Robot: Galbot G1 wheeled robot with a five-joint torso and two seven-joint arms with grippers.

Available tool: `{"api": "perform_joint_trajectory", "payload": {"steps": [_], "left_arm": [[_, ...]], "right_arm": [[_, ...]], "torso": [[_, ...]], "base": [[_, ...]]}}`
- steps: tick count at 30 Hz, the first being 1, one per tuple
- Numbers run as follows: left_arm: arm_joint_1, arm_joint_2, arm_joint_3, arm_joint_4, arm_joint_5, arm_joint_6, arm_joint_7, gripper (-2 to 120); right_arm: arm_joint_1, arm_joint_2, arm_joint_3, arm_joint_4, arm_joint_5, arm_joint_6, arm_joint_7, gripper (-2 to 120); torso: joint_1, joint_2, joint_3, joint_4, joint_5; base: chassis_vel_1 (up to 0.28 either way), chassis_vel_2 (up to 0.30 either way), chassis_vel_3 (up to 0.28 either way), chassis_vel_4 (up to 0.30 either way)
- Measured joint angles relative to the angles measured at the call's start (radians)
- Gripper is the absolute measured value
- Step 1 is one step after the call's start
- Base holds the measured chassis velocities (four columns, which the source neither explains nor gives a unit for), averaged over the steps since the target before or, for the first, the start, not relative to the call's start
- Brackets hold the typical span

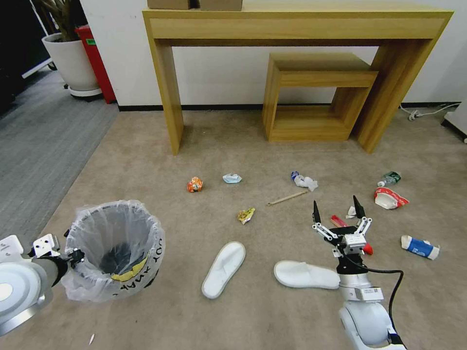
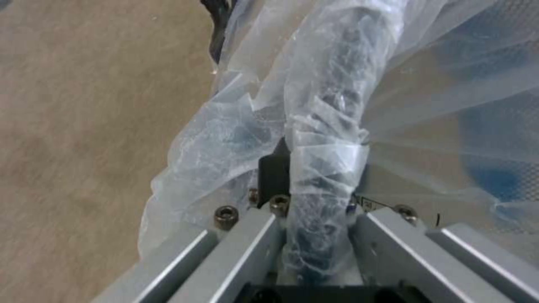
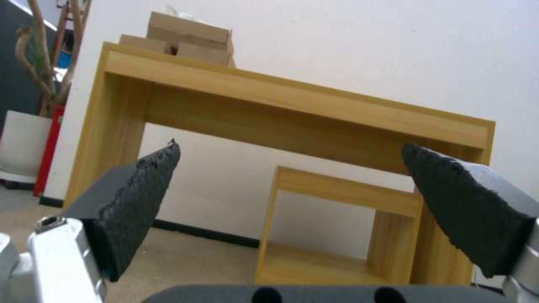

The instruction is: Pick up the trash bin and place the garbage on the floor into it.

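The left end effector (image 1: 73, 255) is clamped on the rim of the trash bin (image 1: 115, 248), and the left wrist view makes plain that its fingers (image 2: 274, 176) pinch the bag-wrapped rim (image 2: 326, 139) over the floor (image 1: 272, 311). Right of the bin, the right end effector (image 1: 338, 211) hangs spread wide, empty, above a red wrapper (image 1: 339, 221), beyond two white slippers (image 1: 224, 268). Its wrist view faces the wooden surface (image 3: 292, 103).

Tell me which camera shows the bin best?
The head view: the whole bin shows, bag-lined, held at its rim by the left gripper. The left wrist view gives only a close-up of the bagged rim clamped between the fingers. The right wrist view faces the wooden table instead.
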Motion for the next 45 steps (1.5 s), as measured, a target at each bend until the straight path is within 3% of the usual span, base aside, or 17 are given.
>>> {"api": "perform_joint_trajectory", "payload": {"steps": [7,11,13,15,16,18,21,26,32,38,43,45], "left_arm": [[-0.003,-0.002,0.001,0.0,0.002,-0.001,0.0,0],[-0.004,-0.002,0.001,0.001,0.003,-0.001,0.0,0],[-0.002,-0.002,0.002,-0.004,0.006,-0.001,0.001,0],[0.0,-0.001,0.003,-0.008,0.014,-0.001,0.001,0],[0.0,-0.001,0.003,-0.008,0.014,-0.001,0.001,0],[-0.001,-0.001,0.004,-0.014,0.019,-0.004,0.001,0],[-0.001,-0.004,0.007,-0.021,0.031,-0.008,0.001,0],[0.001,-0.018,0.015,-0.022,0.078,-0.012,0.018,0],[-0.017,-0.029,0.046,-0.024,0.101,-0.02,0.022,0],[-0.019,-0.023,0.062,-0.012,0.121,-0.023,0.022,0],[-0.014,-0.019,0.062,-0.015,0.123,-0.027,0.018,0],[-0.013,-0.023,0.069,-0.016,0.132,-0.028,0.016,0]], "right_arm": [[0.01,-0.011,0.0,0.007,0.004,-0.034,0.054,100],[0.017,-0.043,-0.009,0.025,0.014,-0.133,0.135,100],[0.021,-0.118,-0.035,0.04,0.082,-0.265,0.206,100],[0.021,-0.21,-0.076,0.06,0.24,-0.395,0.272,100],[0.021,-0.21,-0.076,0.06,0.24,-0.395,0.272,100],[0.027,-0.285,-0.103,0.053,0.413,-0.476,0.303,100],[0.024,-0.338,-0.105,0.041,0.489,-0.521,0.3,100],[0.003,-0.456,-0.098,0.04,0.595,-0.576,0.161,100],[0.027,-0.458,-0.205,0.058,0.676,-0.639,0.238,100],[0.118,-0.309,-0.422,0.065,0.833,-0.769,0.495,100],[0.129,-0.287,-0.46,0.058,0.822,-0.804,0.503,100],[0.118,-0.319,-0.449,0.059,0.784,-0.817,0.483,100]], "torso": [[0.0,0.0,0.0,0.0001,0.0],[0.0,0.0,0.0,0.0002,0.0002],[0.0,0.0,0.0,0.0002,0.0002],[0.0,0.0,0.0,0.0003,-0.0001],[0.0,0.0,0.0,0.0003,-0.0001],[0.0,0.0,0.0,0.0003,0.0002],[0.0,0.0,0.0,0.0002,0.0003],[0.0,0.0,0.0,0.0004,-0.0001],[0.0,0.0,0.0,-0.0001,-0.0001],[0.0,0.0,0.0,0.0004,0.0003],[0.0,0.0,0.0,0.0005,-0.0003],[0.0,0.0,0.0,0.0001,0.0004]], "base": [[-0.069,0.072,0.071,-0.075],[0.0,0.0,0.0,0.0],[0.0,0.0,0.0,0.0],[0.0,0.0,0.0,0.0],[0.0,0.0,0.0,0.0],[0.0,0.0,0.0,0.0],[0.0,0.0,0.0,0.0],[0.0,0.0,0.0,0.0],[0.0,0.0,0.0,0.0],[0.0,0.0,0.0,0.0],[0.0,0.0,0.0,0.0],[0.0,0.0,0.0,0.0]]}}
